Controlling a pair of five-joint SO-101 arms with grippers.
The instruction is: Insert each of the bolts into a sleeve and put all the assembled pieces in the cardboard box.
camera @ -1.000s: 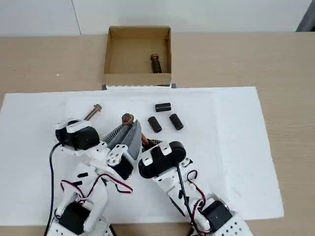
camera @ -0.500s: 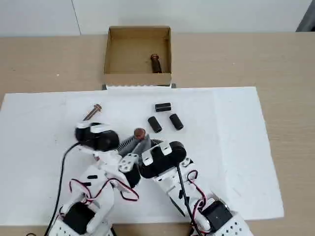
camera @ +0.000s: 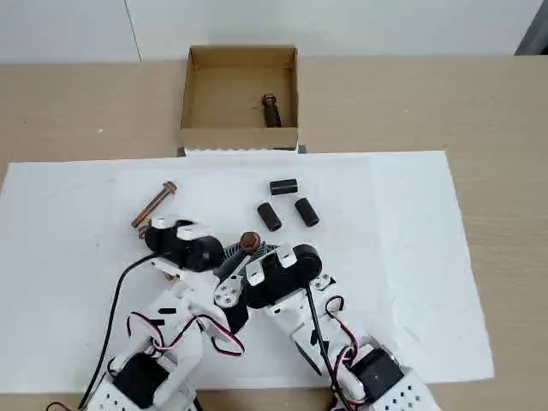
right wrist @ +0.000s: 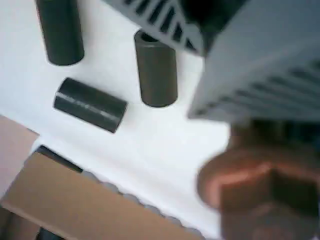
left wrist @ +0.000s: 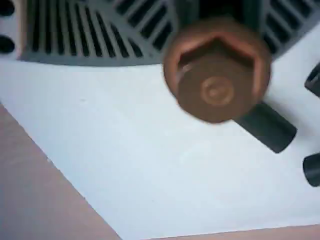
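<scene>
1. Bolt (camera: 249, 241), high view: its copper head faces up where the two arms meet, over the white sheet (camera: 402, 257) and well short of the cardboard box (camera: 241, 135). The left gripper (camera: 235, 253) reads as pinching it below the head. The right gripper (camera: 260, 255) sits touching or just beside it, and whether it is spread or pressed together cannot be told. A loose bolt (camera: 154, 204) lies apart on the sheet. Three sleeves (camera: 269, 216) lie between the arms and the box, and one assembled piece (camera: 271, 110) rests inside the box.
2. Left wrist view: the head of the bolt (left wrist: 217, 82) hangs just under the dark ribbed fingers (left wrist: 100, 30) of the left gripper, which clamp its hidden shank. One sleeve (left wrist: 265, 127) lies on the sheet behind it, and the head hides whether the two touch.
3. Right wrist view: the head of the bolt (right wrist: 260, 195) sits close to the camera. The three sleeves (right wrist: 156, 67) lie empty on the sheet, with a wall of the cardboard box (right wrist: 65, 200) beyond them.
4. Step in hand, as a judgement: pairing this bolt with a sleeve, the insertion stage. Whether a sleeve is held beneath the right arm is hidden.
5. Next move, as a judgement: the shank must line up with a sleeve's bore and go in with a straight push until the head seats. The joined piece then goes to the box. The loose bolt has yet to be sleeved.
</scene>
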